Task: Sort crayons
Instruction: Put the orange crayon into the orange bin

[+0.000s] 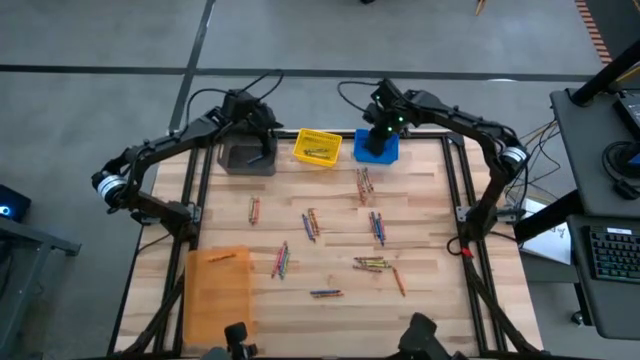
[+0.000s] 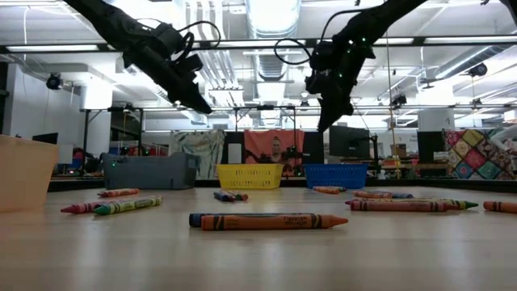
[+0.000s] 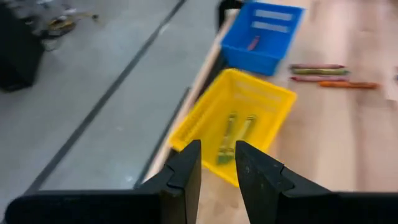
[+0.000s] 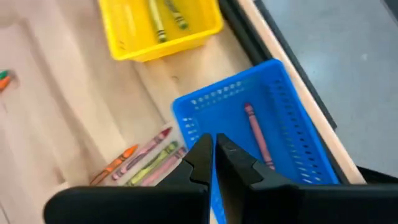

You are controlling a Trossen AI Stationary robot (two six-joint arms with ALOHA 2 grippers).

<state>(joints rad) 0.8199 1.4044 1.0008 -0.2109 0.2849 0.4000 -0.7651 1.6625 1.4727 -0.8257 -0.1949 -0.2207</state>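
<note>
Several crayons point(image 1: 312, 222) in blue, red, orange and yellow-green lie flat in small groups across the wooden table; one pair point(image 2: 266, 221) lies nearest the front. My left gripper point(image 3: 217, 152) hangs open and empty in the air at the far left, over the grey bin point(image 1: 240, 160) and beside the yellow bin point(image 3: 199, 109). My right gripper point(image 4: 214, 142) is shut and empty above the blue bin point(image 4: 217, 93). A red crayon point(image 4: 256, 134) lies on that bin's floor. Two yellow-green crayons point(image 3: 231, 137) lie in the yellow bin.
Grey, yellow point(image 1: 318, 147) and blue point(image 1: 378, 150) bins stand in a row along the far edge. An orange bin point(image 1: 218, 290) sits at the near left. A black frame runs along the table's sides. Beyond the far edge the floor drops away.
</note>
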